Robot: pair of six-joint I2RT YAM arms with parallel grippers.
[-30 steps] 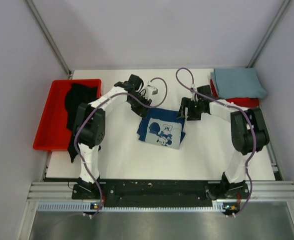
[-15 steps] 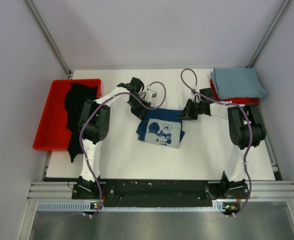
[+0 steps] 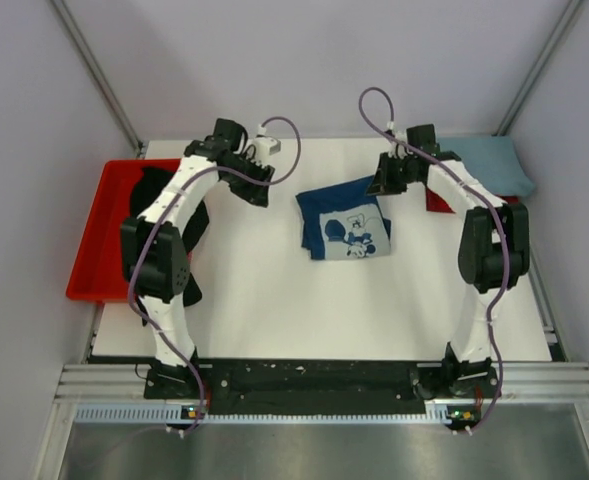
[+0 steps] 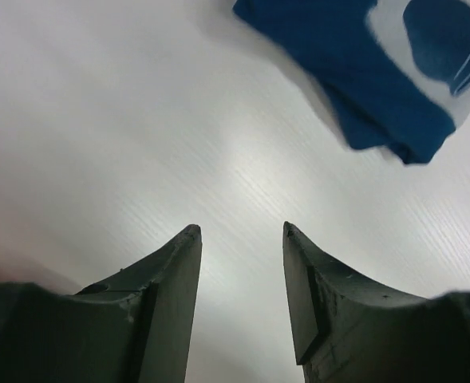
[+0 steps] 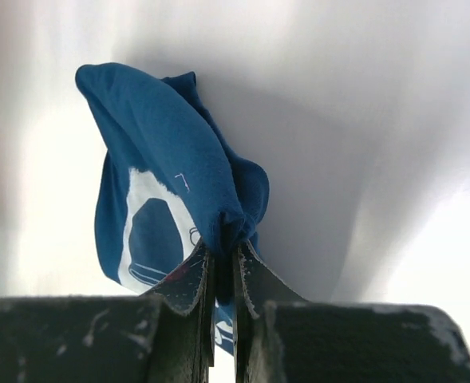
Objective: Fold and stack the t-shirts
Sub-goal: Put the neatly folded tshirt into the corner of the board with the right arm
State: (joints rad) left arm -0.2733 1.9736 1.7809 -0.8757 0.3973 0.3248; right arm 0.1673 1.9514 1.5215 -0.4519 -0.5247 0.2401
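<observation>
- Right gripper [image 5: 223, 257]: I see both jaws pressed together on a bunched fold of the navy t-shirt [image 5: 159, 144]. The cloth rises from the pinch in a rounded hump, with part of the white print showing on its left side.
- Left gripper [image 4: 238, 233]: the jaws stand apart with nothing between them. Only the bare white table [image 4: 139, 120] lies beneath, and a folded corner of the navy shirt lies ahead to the right, apart from the fingers.
- From overhead, the navy shirt lies mid-table, print up, its far right corner drawn toward the right gripper.
- Open room: bare table runs from the shirt's near edge to the arm bases, and there is a clear strip between the shirt's left edge and the left gripper.
- Left edge: the black t-shirt [image 3: 164, 195] lies in the red tray [image 3: 99, 240] and spills over its right rim onto the table.
- Far right corner: the grey-blue t-shirt [image 3: 489, 160] lies folded, just beyond the right arm.
</observation>
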